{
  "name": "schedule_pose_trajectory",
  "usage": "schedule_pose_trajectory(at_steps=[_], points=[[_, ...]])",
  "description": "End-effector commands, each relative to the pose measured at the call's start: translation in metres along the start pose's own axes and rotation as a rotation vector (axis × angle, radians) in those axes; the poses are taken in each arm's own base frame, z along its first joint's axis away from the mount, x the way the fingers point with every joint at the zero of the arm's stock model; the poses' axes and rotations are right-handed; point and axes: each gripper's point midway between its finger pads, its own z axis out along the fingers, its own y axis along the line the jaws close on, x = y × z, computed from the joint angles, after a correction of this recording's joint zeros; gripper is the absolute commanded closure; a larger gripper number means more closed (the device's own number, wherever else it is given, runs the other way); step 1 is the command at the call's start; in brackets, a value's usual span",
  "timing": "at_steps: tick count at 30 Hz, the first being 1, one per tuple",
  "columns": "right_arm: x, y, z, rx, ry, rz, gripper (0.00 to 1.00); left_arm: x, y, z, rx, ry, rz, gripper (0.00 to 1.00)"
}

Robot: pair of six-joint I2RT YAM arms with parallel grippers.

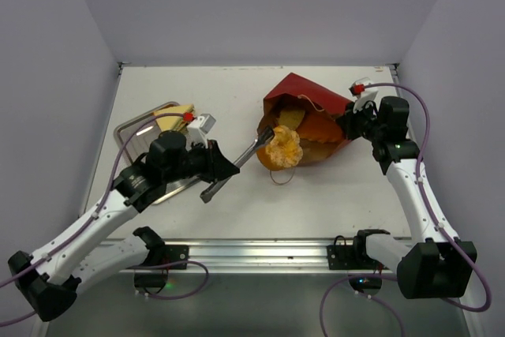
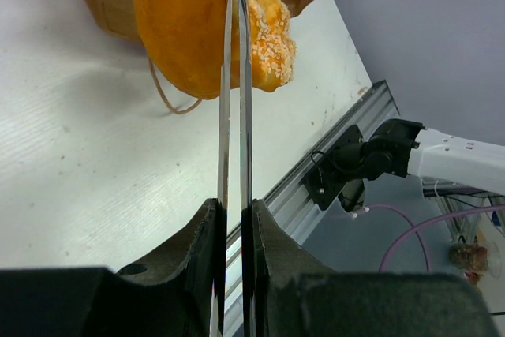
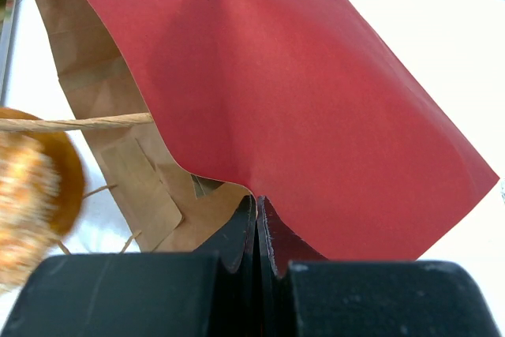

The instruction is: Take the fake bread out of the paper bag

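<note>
The dark red paper bag (image 1: 304,96) lies on its side at mid table, its mouth facing the near edge. My left gripper (image 1: 225,166) is shut on metal tongs (image 1: 241,159), and their tips pinch a round orange-brown bun (image 1: 282,147) at the bag's mouth. In the left wrist view the tongs (image 2: 234,116) run up from my gripper (image 2: 234,219) to the seeded bun (image 2: 181,29). Another yellow-orange bread piece (image 1: 291,118) shows inside the bag. My right gripper (image 1: 349,120) is shut on the bag's upper edge (image 3: 300,100), seen between the fingers of the gripper (image 3: 258,207).
A square metal tray (image 1: 134,133) sits at the left, partly under my left arm, with a pale-yellow sandwich wedge (image 1: 178,111) at its far edge. A tan cord handle (image 1: 280,177) lies on the table below the bun. The metal rail (image 1: 260,254) runs along the near edge.
</note>
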Motion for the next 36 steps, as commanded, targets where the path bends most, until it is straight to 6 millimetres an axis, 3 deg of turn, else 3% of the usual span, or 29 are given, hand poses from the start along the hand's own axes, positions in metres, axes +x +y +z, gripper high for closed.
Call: schedule_pose_trajectory(at_steps=[1,5,10,13,21,24,30,36], points=[[-0.019,-0.007,-0.004,0.037,-0.067,-0.011,1.00,-0.010,-0.003,-0.032,-0.032,-0.097,0.007,1.00],[-0.020,-0.007,-0.003,0.032,-0.069,-0.011,1.00,-0.013,-0.004,-0.057,-0.057,-0.160,-0.033,1.00],[-0.020,-0.006,-0.004,0.030,-0.072,-0.009,1.00,-0.015,0.020,-0.083,-0.199,-0.248,-0.073,1.00],[-0.020,-0.005,-0.004,0.026,-0.072,-0.006,1.00,-0.016,0.040,-0.085,-0.307,-0.267,-0.083,1.00],[-0.021,-0.002,-0.005,0.016,-0.078,0.000,1.00,-0.050,0.066,-0.099,-0.482,-0.441,-0.094,1.00],[-0.022,-0.002,-0.005,0.013,-0.080,0.002,1.00,-0.051,0.080,-0.098,-0.543,-0.462,-0.094,1.00],[-0.021,-0.001,-0.004,0.010,-0.080,0.003,1.00,-0.055,0.107,-0.084,-0.573,-0.456,-0.122,1.00],[-0.021,0.000,-0.005,0.004,-0.084,0.002,1.00,-0.068,0.131,-0.085,-0.546,-0.465,-0.187,1.00]])
